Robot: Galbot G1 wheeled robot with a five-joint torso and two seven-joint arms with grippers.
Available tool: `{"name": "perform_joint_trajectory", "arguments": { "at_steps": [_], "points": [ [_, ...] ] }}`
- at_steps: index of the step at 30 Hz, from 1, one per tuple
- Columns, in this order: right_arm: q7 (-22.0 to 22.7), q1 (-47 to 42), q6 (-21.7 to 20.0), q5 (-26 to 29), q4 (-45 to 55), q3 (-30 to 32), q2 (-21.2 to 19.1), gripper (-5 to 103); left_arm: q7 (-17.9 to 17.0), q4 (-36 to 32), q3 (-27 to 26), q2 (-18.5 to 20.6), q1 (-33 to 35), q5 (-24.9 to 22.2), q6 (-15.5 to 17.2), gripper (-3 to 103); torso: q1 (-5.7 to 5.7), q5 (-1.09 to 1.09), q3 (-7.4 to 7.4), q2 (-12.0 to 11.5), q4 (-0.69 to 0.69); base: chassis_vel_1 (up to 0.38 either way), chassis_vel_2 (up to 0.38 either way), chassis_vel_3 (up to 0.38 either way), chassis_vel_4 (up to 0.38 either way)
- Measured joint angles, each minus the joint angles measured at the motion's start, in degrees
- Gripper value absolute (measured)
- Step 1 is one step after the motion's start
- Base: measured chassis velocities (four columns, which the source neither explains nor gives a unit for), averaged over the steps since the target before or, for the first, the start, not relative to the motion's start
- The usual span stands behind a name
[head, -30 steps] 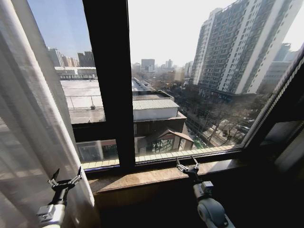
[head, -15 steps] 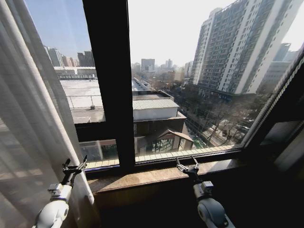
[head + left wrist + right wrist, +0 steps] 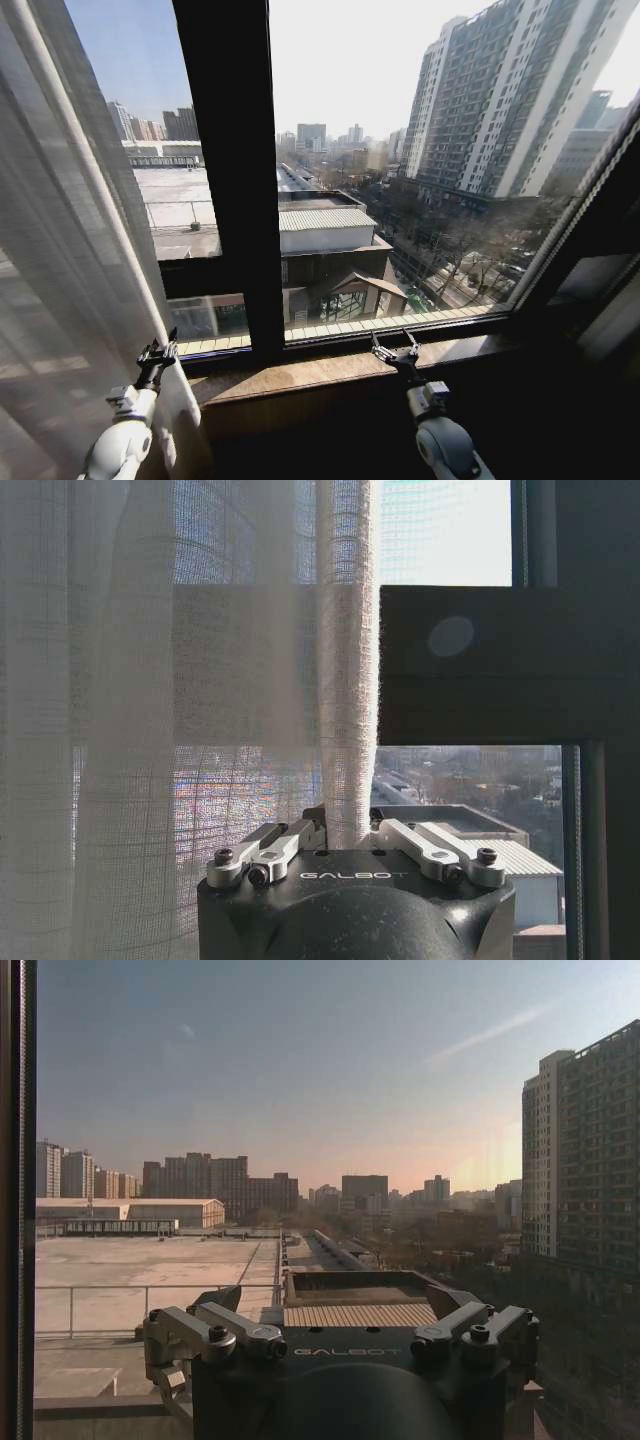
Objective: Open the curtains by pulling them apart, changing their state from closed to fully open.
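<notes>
By the big window (image 3: 420, 150), my left claw (image 3: 350, 832) marked GALBOT pinches the curtain (image 3: 60, 280) edge; right claw (image 3: 396, 348) waits wide open.

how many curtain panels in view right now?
1: a sheer white curtain at the window's left side, its inner edge at the left gripper. The right side shows bare glass; a second panel may hang outside the camera's view.

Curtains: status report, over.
Left gripper closed on curtain edge, low by the sill. Right gripper open, idle at sill. Dark frame bar beside the curtain.
</notes>
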Motion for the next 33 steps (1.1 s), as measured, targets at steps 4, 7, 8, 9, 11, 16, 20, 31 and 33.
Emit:
{"name": "perform_joint_trajectory", "arguments": {
  "at_steps": [4, 7, 8, 9, 11, 16, 20, 31, 33],
  "points": [
    [0.0, 0.0, 0.0, 0.0, 0.0, 0.0, 0.0, 100, 0.1, 0.0, -0.1, -0.1, 0.1, 0.0, 0.0, 4, 0.00, 0.00, 0.00, 0.0, 0.00, 0.000, 0.000, 0.000, 0.000],
    [0.0, 0.0, 0.0, 0.0, 0.0, 0.0, 0.0, 100, 0.2, 0.1, -0.2, -0.1, 0.1, 0.1, -0.1, 0, 0.00, 0.00, 0.00, 0.0, 0.00, 0.000, 0.000, 0.000, 0.000],
    [0.0, 0.0, 0.0, 0.0, 0.0, 0.0, 0.0, 100, 0.2, 0.3, -0.2, -0.1, 0.1, 0.1, -0.2, 0, 0.00, 0.00, 0.00, 0.0, 0.00, 0.000, 0.000, 0.000, 0.000],
    [0.0, 0.0, 0.0, 0.0, 0.0, 0.0, 0.0, 100, 0.2, 0.4, -0.2, -0.2, 0.0, 0.1, -0.3, 0, 0.00, 0.00, 0.00, 0.0, 0.00, 0.000, 0.000, 0.000, 0.000],
    [0.0, 0.0, 0.0, 0.0, 0.0, 0.0, 0.0, 100, 0.3, 0.6, -0.2, -0.2, -0.1, 0.1, -0.4, 0, 0.00, 0.00, 0.00, 0.0, 0.00, 0.000, 0.000, 0.000, 0.000],
    [0.0, 0.0, 0.0, 0.0, 0.0, 0.0, 0.0, 100, 0.3, 1.2, -0.3, -0.3, -0.4, 0.2, -0.5, 0, 0.00, 0.00, 0.00, 0.0, 0.00, 0.000, 0.000, 0.000, 0.000],
    [0.0, 0.0, 0.0, 0.0, 0.0, 0.0, 0.0, 100, 0.3, 1.5, -0.4, -0.3, -0.6, 0.2, -0.5, 0, 0.00, 0.00, 0.00, 0.0, 0.00, 0.000, 0.000, 0.000, 0.000],
    [0.0, 0.0, 0.0, 0.0, 0.0, 0.0, 0.0, 100, 0.1, 1.6, -0.4, 0.0, -0.7, 0.2, -0.6, 0, -0.01, 0.00, 0.00, 0.0, -0.01, 0.111, 0.079, -0.110, -0.083],
    [0.0, 0.0, 0.0, 0.0, 0.0, 0.0, 0.0, 100, 0.1, 1.6, -0.4, 0.0, -0.6, 0.2, -0.6, 0, -0.01, 0.01, 0.00, 0.0, 0.00, 0.254, 0.174, -0.206, -0.184]
  ]
}}
